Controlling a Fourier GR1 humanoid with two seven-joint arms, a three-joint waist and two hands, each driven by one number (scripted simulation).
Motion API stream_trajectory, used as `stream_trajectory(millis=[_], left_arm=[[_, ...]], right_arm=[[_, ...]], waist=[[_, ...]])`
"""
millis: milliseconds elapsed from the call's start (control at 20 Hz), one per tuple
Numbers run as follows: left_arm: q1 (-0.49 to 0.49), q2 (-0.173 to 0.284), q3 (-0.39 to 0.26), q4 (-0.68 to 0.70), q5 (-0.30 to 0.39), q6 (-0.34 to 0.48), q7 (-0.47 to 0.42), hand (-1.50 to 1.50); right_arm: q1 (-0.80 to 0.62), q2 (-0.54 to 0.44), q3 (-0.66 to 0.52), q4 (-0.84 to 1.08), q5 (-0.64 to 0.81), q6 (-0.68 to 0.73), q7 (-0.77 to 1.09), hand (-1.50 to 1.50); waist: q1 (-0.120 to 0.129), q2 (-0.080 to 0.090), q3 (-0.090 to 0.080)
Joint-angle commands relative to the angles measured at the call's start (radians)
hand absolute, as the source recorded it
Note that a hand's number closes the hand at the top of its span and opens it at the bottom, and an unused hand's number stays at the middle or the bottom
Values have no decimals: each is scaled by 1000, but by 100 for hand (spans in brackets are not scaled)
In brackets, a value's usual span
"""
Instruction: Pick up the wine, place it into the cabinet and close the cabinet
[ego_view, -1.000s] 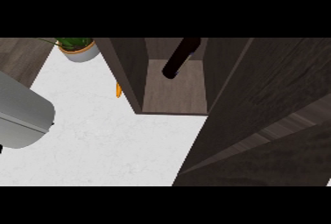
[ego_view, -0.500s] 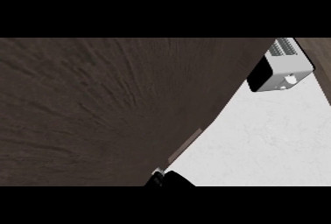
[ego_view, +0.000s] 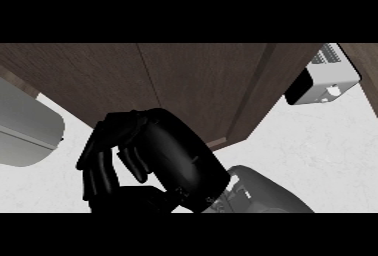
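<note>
The dark wood cabinet (ego_view: 184, 85) fills the upper view, its door still partly open, and the wine is judged to be inside, though it cannot be seen. One black hand (ego_view: 144, 160), at six o'clock below the cabinet, is seen with fingers curled together, holding nothing; which hand cannot be told.

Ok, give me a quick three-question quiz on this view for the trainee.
1. True or false: a wine bottle shows in the head view.
2. What sits at the view's upper right? A) white appliance B) potted plant C) plate
3. Fill in: the black robot hand shows just below the dark wood ____.
Key: 1 false; 2 A; 3 cabinet.
</note>
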Motion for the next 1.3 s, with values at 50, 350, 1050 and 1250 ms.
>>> stream_trajectory(millis=[50,350,1050,1250], left_arm=[[-27,-24,4,-4,-19,6,55,-150],[-109,-4,31,-1,37,2,167,-150],[-298,-129,-203,-6,-161,187,230,-150],[-342,-152,-240,30,-202,221,236,-150]], right_arm=[[-132,0,-139,199,-30,42,-75,150],[-186,-17,-218,368,0,94,-180,150],[-188,-142,-361,653,-6,227,-468,150],[-227,-131,-374,685,-8,219,-473,150]], waist=[[-15,3,1],[-28,4,1],[-32,17,1],[-32,15,1]])
